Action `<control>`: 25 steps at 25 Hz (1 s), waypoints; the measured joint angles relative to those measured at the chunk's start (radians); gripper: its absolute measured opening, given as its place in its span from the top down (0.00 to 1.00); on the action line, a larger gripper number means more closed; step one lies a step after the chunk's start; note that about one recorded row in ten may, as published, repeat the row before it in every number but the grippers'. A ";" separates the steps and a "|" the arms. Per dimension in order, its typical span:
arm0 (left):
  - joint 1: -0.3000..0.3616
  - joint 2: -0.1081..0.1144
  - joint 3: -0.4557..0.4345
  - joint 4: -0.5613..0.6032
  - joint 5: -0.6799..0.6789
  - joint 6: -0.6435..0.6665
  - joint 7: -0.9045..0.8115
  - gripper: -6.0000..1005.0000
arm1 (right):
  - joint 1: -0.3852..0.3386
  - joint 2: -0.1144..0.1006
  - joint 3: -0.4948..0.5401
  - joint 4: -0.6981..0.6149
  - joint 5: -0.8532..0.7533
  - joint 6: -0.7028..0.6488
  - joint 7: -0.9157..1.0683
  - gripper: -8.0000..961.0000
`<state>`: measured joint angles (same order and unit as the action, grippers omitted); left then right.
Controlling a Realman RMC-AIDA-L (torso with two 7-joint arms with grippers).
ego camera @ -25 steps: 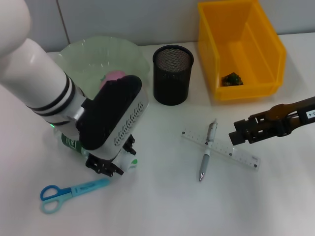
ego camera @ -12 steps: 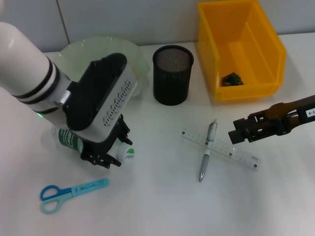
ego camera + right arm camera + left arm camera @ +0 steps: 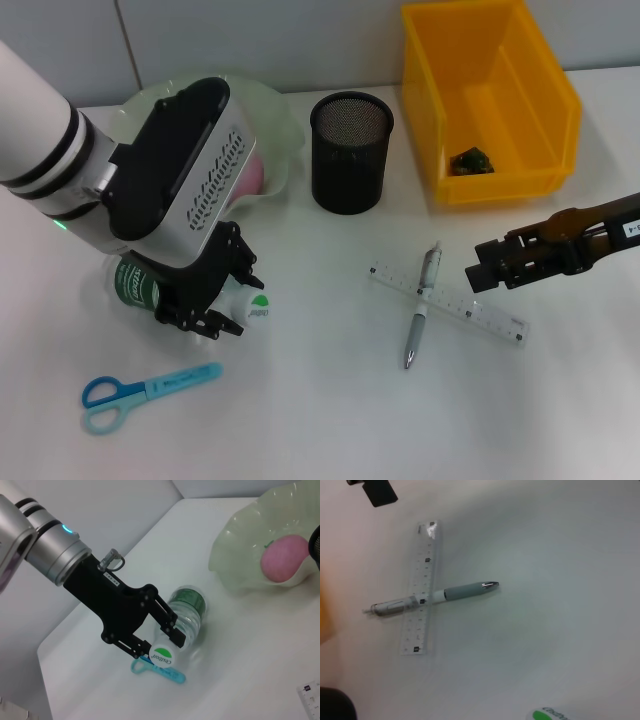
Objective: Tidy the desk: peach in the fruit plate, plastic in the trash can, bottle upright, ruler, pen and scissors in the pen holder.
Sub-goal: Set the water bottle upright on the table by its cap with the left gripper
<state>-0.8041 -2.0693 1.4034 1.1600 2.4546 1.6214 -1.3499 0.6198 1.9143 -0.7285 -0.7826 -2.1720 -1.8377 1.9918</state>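
1. The left gripper (image 3: 162,641) grips the bottle (image 3: 186,614) near its cap end, one finger on each side of the neck. The bottle is tilted, its cap end lifted off the desk (image 3: 320,420), toward the left edge, just in front of the fruit plate (image 3: 280,120).
2. The hold sits far from the heavy base, so the clear, smooth plastic may pivot or slip between the fingers as the bottle is tipped upright. It could then roll toward the scissors (image 3: 150,388) by the front-left corner.
3. The base may also knock the ruffled rim of the fruit plate, which is close behind.
4. The right gripper (image 3: 478,268) hangs near the right edge, just beside the ruler (image 3: 480,312). Its fingers are apart.
5. The pen (image 3: 422,305) lies across the ruler, touching it, so lifting one may drag the other.
6. The fruit plate holds the peach (image 3: 284,559).
7. The trash can (image 3: 545,80), at the back right, holds a small dark green crumpled scrap (image 3: 468,159), likely the plastic.
8. The pen holder (image 3: 350,150) stands between plate and can. Nothing sticks up out of it.
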 joint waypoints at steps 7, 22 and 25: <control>-0.001 0.001 -0.079 0.023 -0.005 0.022 -0.011 0.55 | 0.000 0.000 0.000 -0.001 0.000 -0.002 -0.009 0.21; -0.002 0.004 -0.213 0.025 -0.008 0.054 -0.011 0.55 | 0.000 -0.001 0.000 -0.002 0.000 -0.003 -0.010 0.21; -0.006 0.006 -0.246 0.026 -0.007 0.066 -0.011 0.55 | 0.000 -0.002 0.000 -0.003 0.000 -0.003 -0.010 0.21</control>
<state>-0.8097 -2.0632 1.1578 1.1858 2.4475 1.6871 -1.3613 0.6197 1.9127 -0.7286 -0.7855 -2.1721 -1.8408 1.9817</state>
